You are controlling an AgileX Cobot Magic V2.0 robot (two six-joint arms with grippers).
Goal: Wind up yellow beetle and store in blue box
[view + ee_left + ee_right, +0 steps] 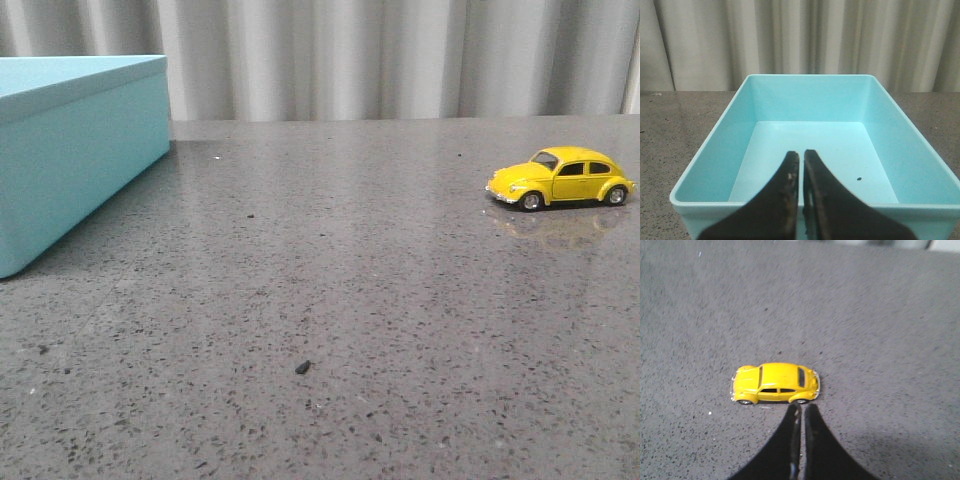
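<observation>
My right jaws are pressed together with only a thin slit between their dark tips, and they pinch nothing. The yellow beetle stands on all four wheels on the speckled grey surface just beyond those tips, set crosswise to them, so I look down on its roof and one flank. It is close to the tips but I cannot tell whether anything touches; it looks apart.

My left jaws are likewise pressed together and hold nothing. They hang over the near rim of the blue box, whose open inside lies just ahead of them, bare but for one small dark speck on its floor.

In the front view the yellow beetle and the blue box sit well apart, at opposite sides of the surface, with a pleated pale curtain behind.
</observation>
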